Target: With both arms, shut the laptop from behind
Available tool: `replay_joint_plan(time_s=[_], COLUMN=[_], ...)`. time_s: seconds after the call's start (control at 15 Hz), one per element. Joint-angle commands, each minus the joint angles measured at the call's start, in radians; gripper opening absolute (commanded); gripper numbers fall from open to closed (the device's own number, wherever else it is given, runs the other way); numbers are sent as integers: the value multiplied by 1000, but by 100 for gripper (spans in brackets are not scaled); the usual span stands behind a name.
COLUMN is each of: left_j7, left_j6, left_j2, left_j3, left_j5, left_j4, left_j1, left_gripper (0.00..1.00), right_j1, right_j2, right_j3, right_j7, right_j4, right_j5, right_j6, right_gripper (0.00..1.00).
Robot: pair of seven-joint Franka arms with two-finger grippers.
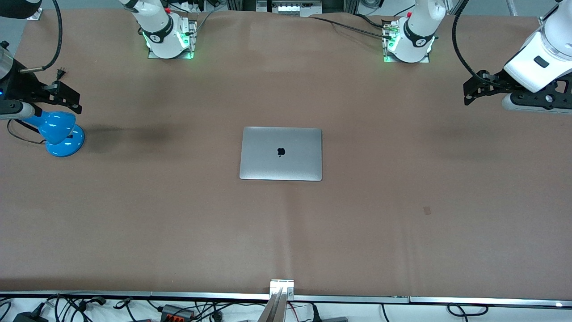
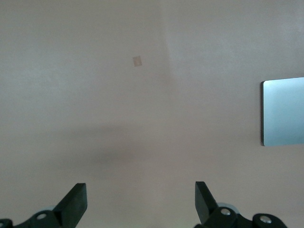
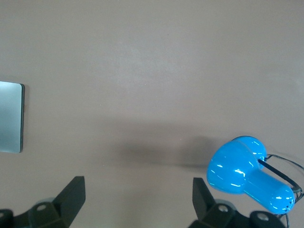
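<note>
The space-grey laptop (image 1: 281,153) lies shut and flat in the middle of the table, its lid up with the black apple logo showing. Its edge shows in the left wrist view (image 2: 284,111) and in the right wrist view (image 3: 10,116). My left gripper (image 1: 468,93) is open and empty, held above the bare table at the left arm's end, well apart from the laptop; its fingers (image 2: 76,202) stand wide apart. My right gripper (image 1: 77,102) is open and empty, held above the table at the right arm's end, with the blue lamp off to one side; its fingers (image 3: 73,194) stand wide apart.
A blue desk lamp (image 1: 58,134) stands on the table at the right arm's end, off to one side of the right gripper; it also shows in the right wrist view (image 3: 247,173). A small tape patch (image 1: 427,210) lies on the brown table cover. The arm bases (image 1: 167,38) stand along the table's edge.
</note>
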Motion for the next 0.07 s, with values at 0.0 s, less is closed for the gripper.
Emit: replay_joint_plan(time_s=[0.0], left_j7=[-2], left_j6=[-14], left_j2=[-6], left_j3=[0], left_j5=[-3], left_j4=[9], left_j1=[1], left_gripper=[100], right_j1=[-27], right_j2=[-21], right_j3=[23], right_j7=[2], right_j4=[-24], right_j5=[19], right_j6=[14], right_gripper=[100])
